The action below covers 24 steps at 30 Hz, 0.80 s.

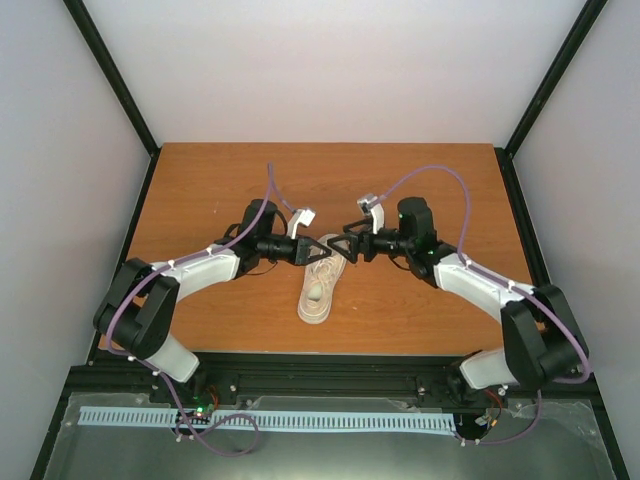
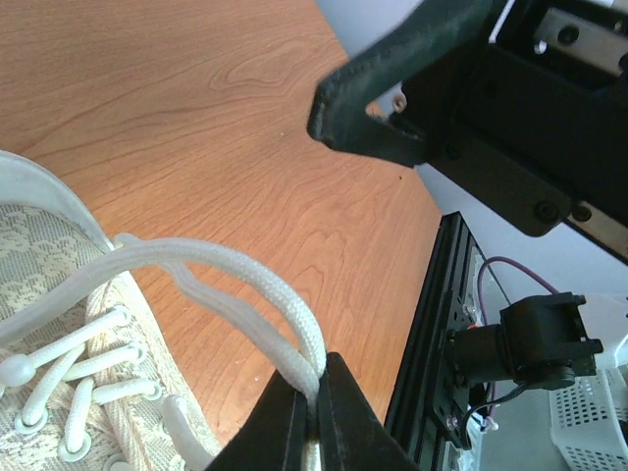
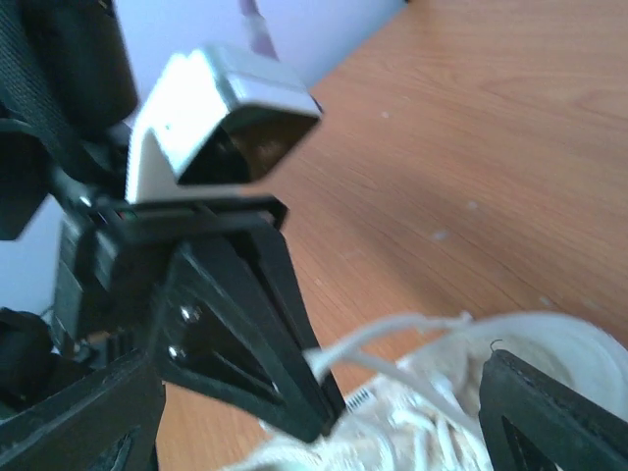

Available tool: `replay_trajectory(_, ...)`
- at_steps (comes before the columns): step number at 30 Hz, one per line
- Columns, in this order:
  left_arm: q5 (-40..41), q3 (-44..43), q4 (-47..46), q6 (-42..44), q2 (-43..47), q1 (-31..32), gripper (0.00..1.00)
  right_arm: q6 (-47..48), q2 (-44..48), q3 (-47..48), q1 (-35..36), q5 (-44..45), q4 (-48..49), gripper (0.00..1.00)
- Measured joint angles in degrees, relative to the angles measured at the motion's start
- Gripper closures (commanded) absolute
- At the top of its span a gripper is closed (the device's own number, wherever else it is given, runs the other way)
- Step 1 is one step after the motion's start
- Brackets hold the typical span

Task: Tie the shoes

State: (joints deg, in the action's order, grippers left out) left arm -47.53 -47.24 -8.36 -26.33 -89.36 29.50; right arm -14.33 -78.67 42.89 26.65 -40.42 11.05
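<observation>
a: biggest first: table, brown wood. place of the shoe?

b: dead centre of the top view. shoe flat on its sole, lying lengthwise up the frame, both arms meeting over its upper end.

a: left gripper?

b: pinched tight on the lace at the bottom of its own view, with a loop drawn up off the eyelets toward the lower middle.

a: right gripper?

b: spread wide, gripping nothing. fingers down in the two lower corners of its own view, with the left gripper's tip and a strand of lace between them.

a: handling?

b: light shoe by the look of it, likely to slide or tip on smooth wood under a hard tug. soft, textured upper, poor for a hold. lace limp and thin, probably quick to slip from hard pads. best taken on the raised loop, just beside the left pinch, then pulled gently and sideways rather than straight up.
</observation>
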Motion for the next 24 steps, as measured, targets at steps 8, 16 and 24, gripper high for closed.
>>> replay_trajectory(8,-1.44,0.09,0.33,0.63,0.72,0.0,0.99,-0.09,-8.33,6.23,0.13,-10.49,5.49,0.13)
replay_trajectory(16,-2.01,0.09,0.81,0.83,0.72,0.0,0.99,2.29,-14.4,9.03,1.18,-16.48,3.69,0.17)
replay_trajectory(24,-2.01,0.09,0.81,0.83,0.74,0.0,0.99,6.05,-16.22,9.01,1.92,-20.55,-1.27,0.21)
